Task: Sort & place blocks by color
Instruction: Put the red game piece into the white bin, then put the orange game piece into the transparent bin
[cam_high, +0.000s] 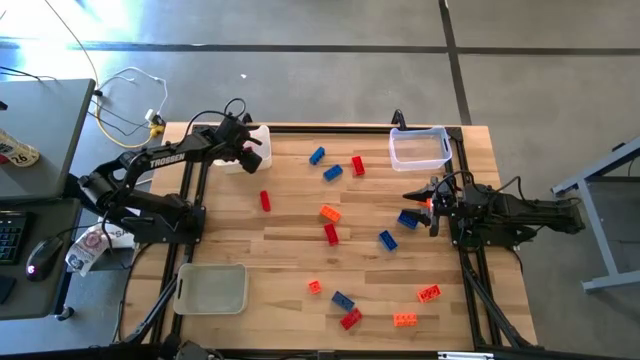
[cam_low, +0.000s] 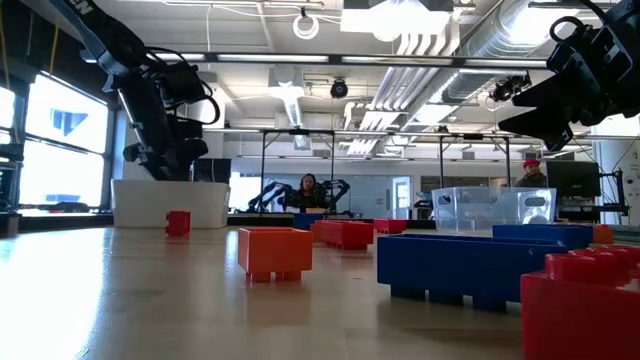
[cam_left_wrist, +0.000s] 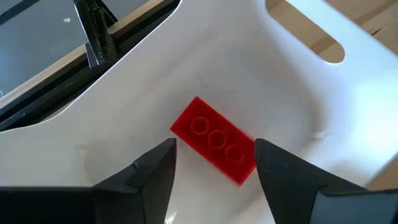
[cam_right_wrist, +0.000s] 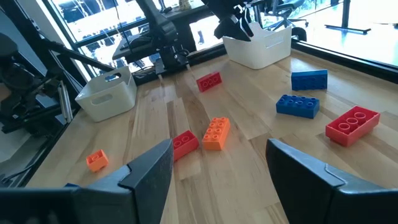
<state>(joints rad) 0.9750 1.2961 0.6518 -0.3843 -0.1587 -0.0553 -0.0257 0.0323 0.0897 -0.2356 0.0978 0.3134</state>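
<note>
Nearest the table's front edge in the high view we log a red block (cam_high: 350, 319), a blue block (cam_high: 343, 300), two orange blocks (cam_high: 405, 320) (cam_high: 429, 293) and a small orange one (cam_high: 314, 286). A whitish tray (cam_high: 212, 288) sits at the front left.

Mid-table: a red block (cam_high: 331, 234) just in front of an orange block (cam_high: 330, 212), a blue block (cam_high: 387, 239) to their right, and a lone red block (cam_high: 265, 201) to the left.

The right gripper (cam_high: 428, 201) hovers at the right side, jaws spread wide and holding nothing, with a blue block (cam_high: 408, 218) just beside it.

Farther back: two blue blocks (cam_high: 317, 155) (cam_high: 333, 172) and a red block (cam_high: 358, 166). A clear bin (cam_high: 419, 148) stands at the back right.

At the back left, the left gripper (cam_high: 245, 150) hangs over a white tray (cam_high: 256, 135). Its jaws are released; a red block (cam_left_wrist: 214, 140) lies on the tray floor between the fingers (cam_left_wrist: 149, 174), touched by neither.
</note>
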